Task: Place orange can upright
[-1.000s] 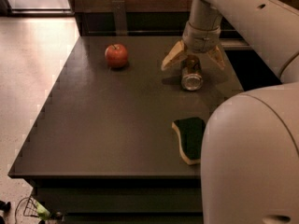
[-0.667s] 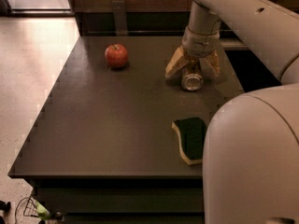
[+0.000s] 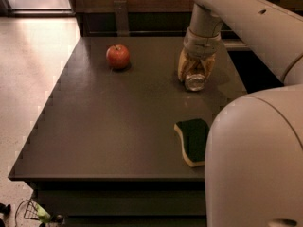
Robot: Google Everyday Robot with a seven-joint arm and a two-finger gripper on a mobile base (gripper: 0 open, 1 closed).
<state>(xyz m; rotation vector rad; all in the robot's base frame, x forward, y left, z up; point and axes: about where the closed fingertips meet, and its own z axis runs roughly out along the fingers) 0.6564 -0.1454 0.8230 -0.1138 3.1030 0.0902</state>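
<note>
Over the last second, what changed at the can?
The gripper closed: its fingers, spread wide beside the orange can, drew in against its sides. The can still lies on its side on the table, in the same spot. The red apple and green sponge are unmoved.

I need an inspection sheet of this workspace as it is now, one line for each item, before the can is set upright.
Surface: dark table, flat, no spills seen.
Job's things: orange can lies on its side at the far right, with a silver end facing the camera.
Clutter: red apple at the far left; green and yellow sponge near the front right edge.
Grippers: gripper reaches down onto the can, with its fingers closed on both sides of it.
Cables: nothing seen.
Surroundings: pale floor to the left; robot body at the front right.
</note>
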